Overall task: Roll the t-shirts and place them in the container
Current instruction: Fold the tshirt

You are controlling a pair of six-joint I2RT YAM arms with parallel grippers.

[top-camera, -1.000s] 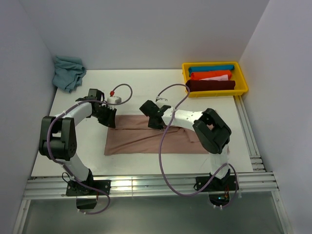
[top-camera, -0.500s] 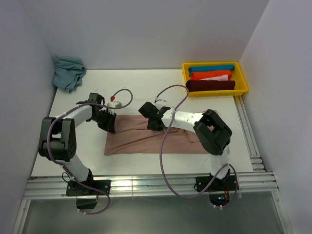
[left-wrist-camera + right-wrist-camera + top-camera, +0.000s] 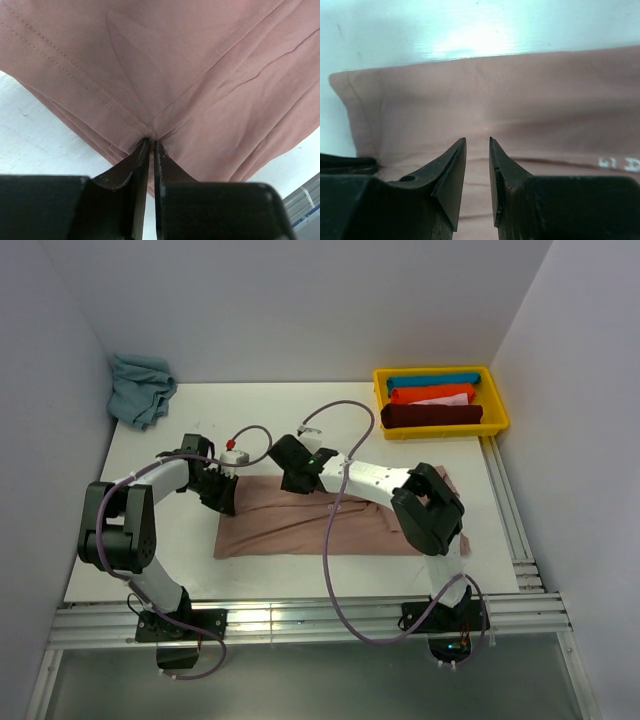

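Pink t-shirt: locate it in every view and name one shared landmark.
Top external: the pink t-shirt lies as a long strip mid-table.
Left wrist: it fills most of the frame, pinched by the left tool.
Right wrist: it forms a wide band across the middle, beyond the right tool.
Shared landmark: the stitched short end beside the left tool.

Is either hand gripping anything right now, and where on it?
The left hand pinches the pink t-shirt at a fold by its stitched hem. The right hand holds nothing; its fingers stand slightly apart over the cloth.
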